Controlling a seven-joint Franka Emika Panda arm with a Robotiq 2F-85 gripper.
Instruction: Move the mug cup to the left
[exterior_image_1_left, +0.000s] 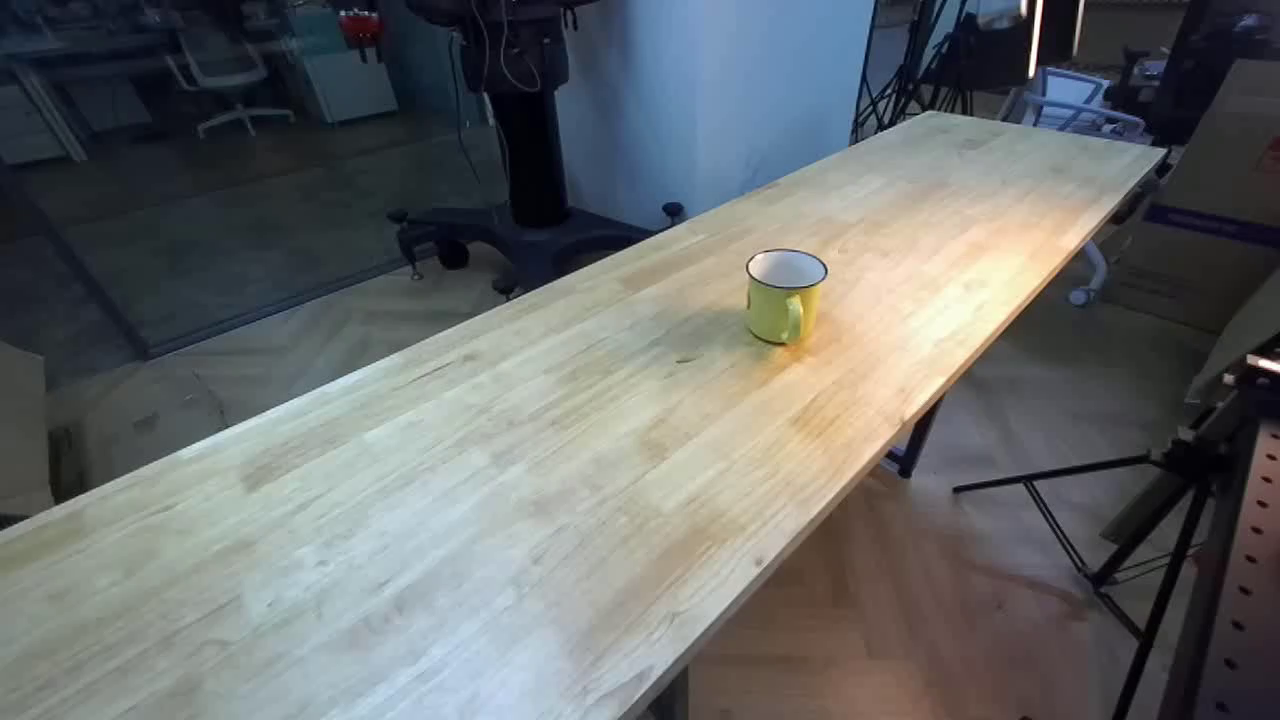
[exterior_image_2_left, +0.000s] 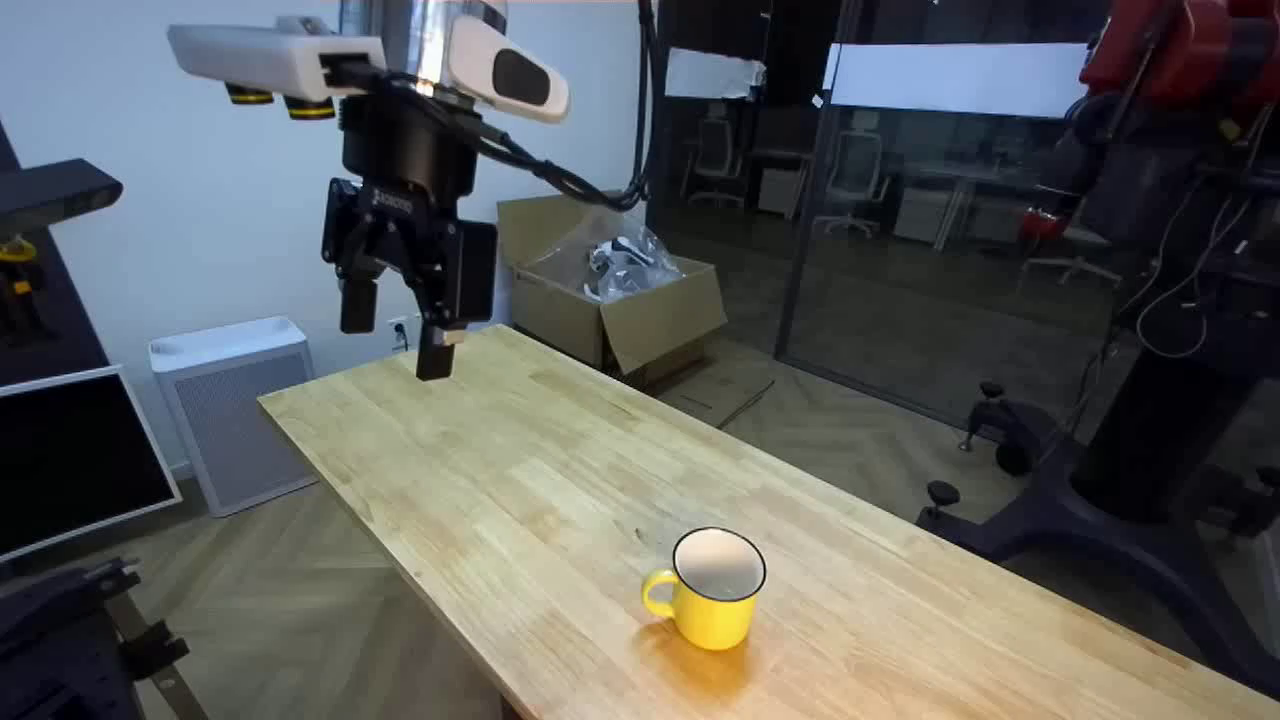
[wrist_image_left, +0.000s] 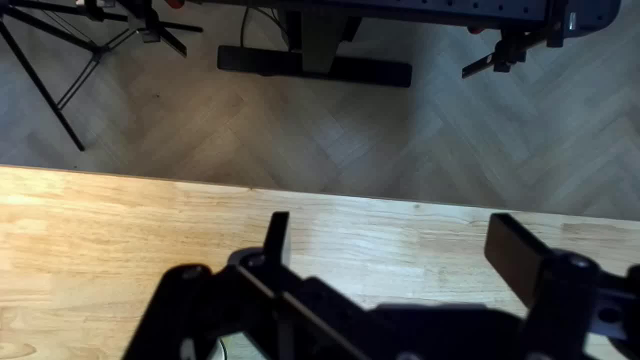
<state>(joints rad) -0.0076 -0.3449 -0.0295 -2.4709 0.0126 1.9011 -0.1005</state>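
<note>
The mug cup (exterior_image_1_left: 770, 315) is a small yellow-green mug with a dark rim line and a pale inside. It stands upright on the long wooden table in both exterior views, and in the second it also shows with its handle pointing left (exterior_image_2_left: 715, 615). Only a sliver of its rim (wrist_image_left: 220, 352) shows at the bottom of the wrist view, mostly hidden behind my gripper. My gripper (exterior_image_2_left: 396, 332) is open and empty, high above the table and well apart from the mug. Its two fingers are spread wide in the wrist view (wrist_image_left: 390, 235). The gripper is out of view in an exterior view.
The wooden table (exterior_image_1_left: 480, 470) has a long edge with floor beyond it (wrist_image_left: 320, 194). An open cardboard box (exterior_image_2_left: 660, 320) stands beyond the table's far end. A tripod (exterior_image_1_left: 1150, 520) and a dark wheeled stand (exterior_image_1_left: 540, 190) stand on the floor on opposite sides.
</note>
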